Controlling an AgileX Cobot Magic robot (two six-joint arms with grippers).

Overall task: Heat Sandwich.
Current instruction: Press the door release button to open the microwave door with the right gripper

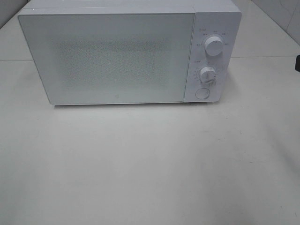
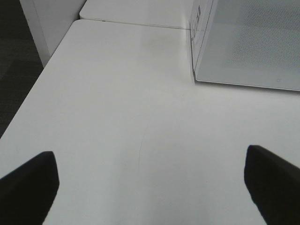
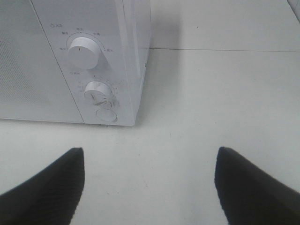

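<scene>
Microwave [image 1: 219, 18] body white. Door [image 1: 112, 58] pale grey-white, fine dotted mesh pattern across centre. Upper knob [image 1: 214, 47], lower knob [image 1: 206, 74], round button [image 1: 202, 93] white, faint grey markings around. Table [image 1: 150, 164] plain off-white. Left gripper [image 2: 150, 153], right gripper [image 3: 150, 151] black. Floor [image 2: 14, 70] dark grey.

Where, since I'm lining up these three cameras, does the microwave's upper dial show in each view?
Exterior high: the upper dial sits on the control panel, right of the mesh door, in the upper right of the picture.
Left wrist: not in it; only a corner of the mesh door shows.
Right wrist: the upper dial is on the panel, above the lower dial and the round button.
Shared landmark: the mesh door, seen in all three.
</scene>
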